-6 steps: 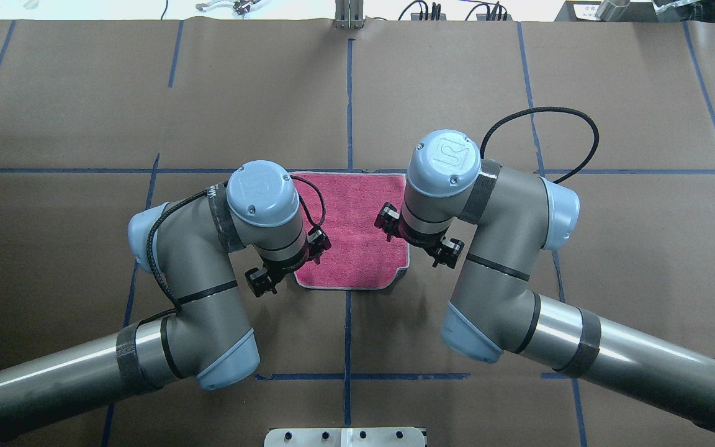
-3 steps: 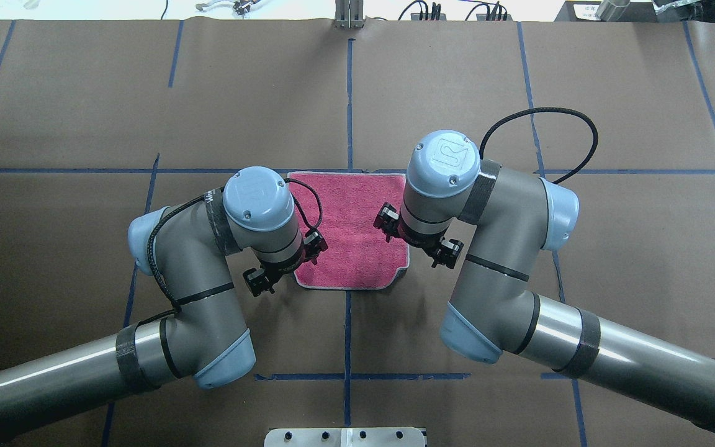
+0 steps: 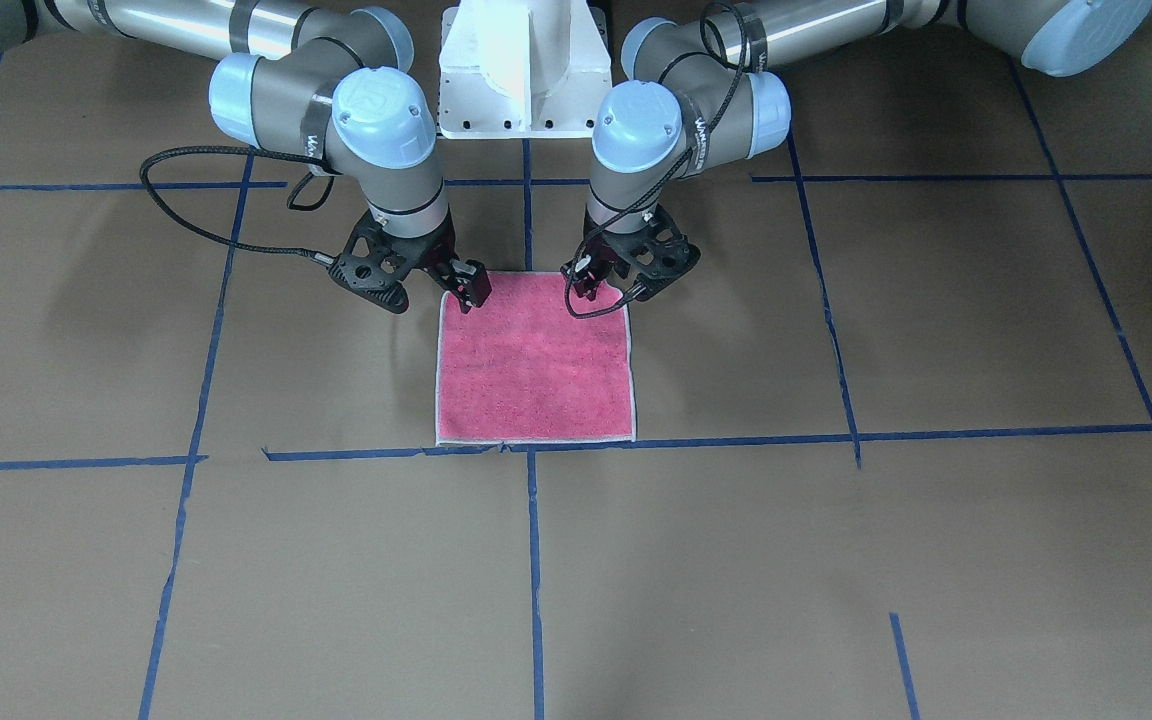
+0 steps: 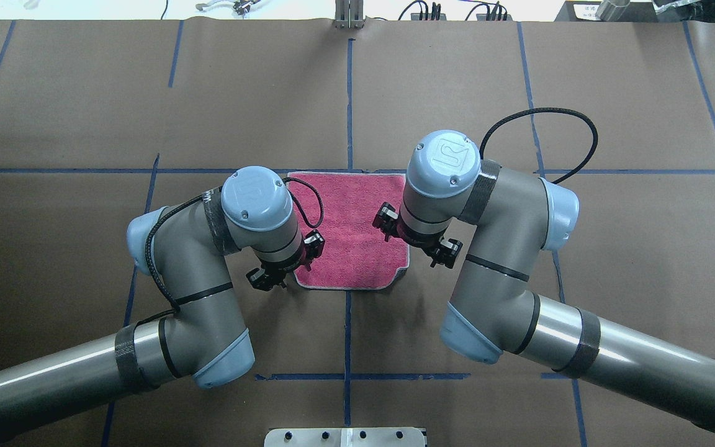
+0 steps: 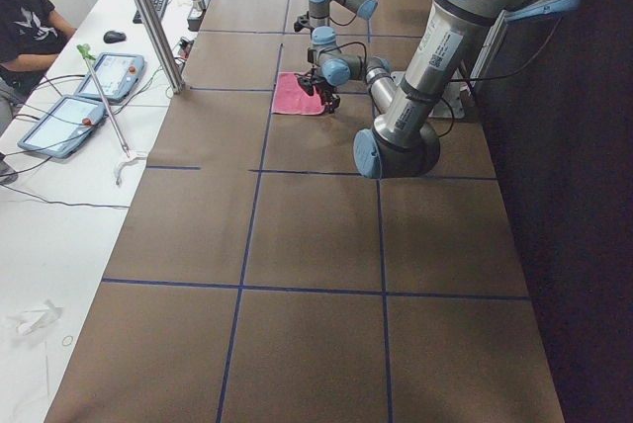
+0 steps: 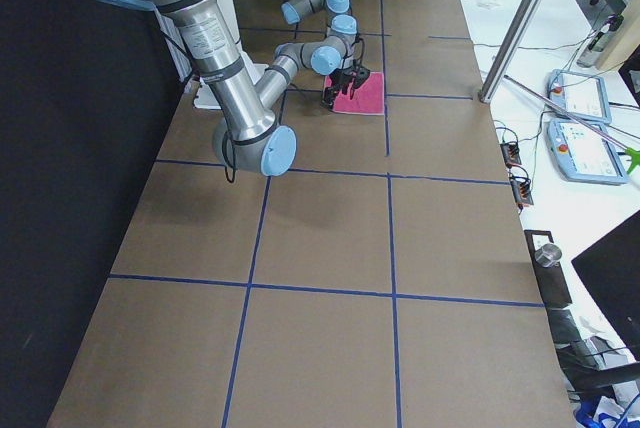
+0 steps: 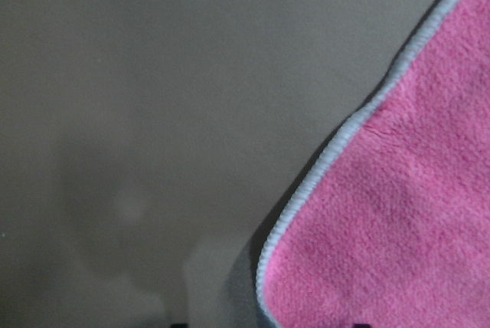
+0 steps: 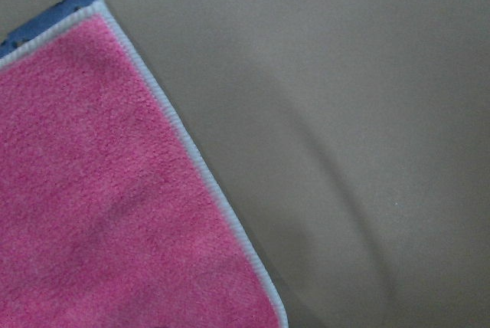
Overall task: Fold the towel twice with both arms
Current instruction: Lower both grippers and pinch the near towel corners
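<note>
Exterior front-facing view: the towel lies flat, pink face up, on the tabletop, its edge farthest from the robot along a blue tape line. The right gripper and left gripper sit low over its two robot-side corners. Both sets of jaws are spread, grasping nothing; the corners lie flat.

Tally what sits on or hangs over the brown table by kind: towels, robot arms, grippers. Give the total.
Towels: 1, the pink towel
Robot arms: 2, the left arm and the right arm
Grippers: 2, the left gripper and the right gripper
Total: 5
</note>
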Controlling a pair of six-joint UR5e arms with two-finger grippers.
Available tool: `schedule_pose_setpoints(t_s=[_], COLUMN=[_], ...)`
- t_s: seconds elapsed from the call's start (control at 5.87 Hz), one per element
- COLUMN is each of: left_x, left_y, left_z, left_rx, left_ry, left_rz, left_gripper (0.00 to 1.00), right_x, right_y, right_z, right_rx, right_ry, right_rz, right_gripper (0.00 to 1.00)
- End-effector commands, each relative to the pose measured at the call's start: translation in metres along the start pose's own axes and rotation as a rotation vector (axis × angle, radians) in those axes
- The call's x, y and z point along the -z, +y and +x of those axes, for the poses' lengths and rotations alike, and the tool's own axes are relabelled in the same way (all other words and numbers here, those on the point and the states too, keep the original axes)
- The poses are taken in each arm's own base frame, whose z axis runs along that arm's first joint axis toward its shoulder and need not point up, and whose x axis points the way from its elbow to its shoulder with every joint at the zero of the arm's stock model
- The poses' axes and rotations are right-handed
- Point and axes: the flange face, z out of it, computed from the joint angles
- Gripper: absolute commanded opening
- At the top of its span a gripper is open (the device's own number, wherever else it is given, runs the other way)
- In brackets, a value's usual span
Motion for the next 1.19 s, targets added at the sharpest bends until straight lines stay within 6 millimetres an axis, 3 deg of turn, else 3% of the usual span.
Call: schedule_pose_setpoints(t_s=[0.0,0.17,0.34,0.85,1.02], left_x=[0.0045,0.0046,0.0053,0.0056,0.0061], left_y=[0.0008,0.0007,0.0010,-0.0001,-0.0010], left_z=[0.0012,0.0006,0.0007,0.0008,0.0009], left_rx=[-0.004,-0.004,-0.004,-0.003,-0.001], left_ry=[0.011,0.011,0.013,0.012,0.013], left_rz=[-0.002,-0.002,-0.003,-0.001,0.000], left_gripper=[0.50,0.43,0.30,0.08,0.05], right_x=[-0.0006,-0.0006,-0.0006,0.0001,0.0000], right_y=[-0.0004,-0.0005,-0.0005,-0.0001,0.0000], right_z=[0.0005,0.0005,0.0005,-0.0003,-0.0009], right_rx=[0.002,0.002,0.002,0.003,0.003], right_ry=[-0.015,-0.015,-0.015,-0.017,-0.017], right_rz=[-0.001,-0.001,-0.001,-0.001,-0.001], right_gripper=[1.00,1.00,1.00,1.00,1.00])
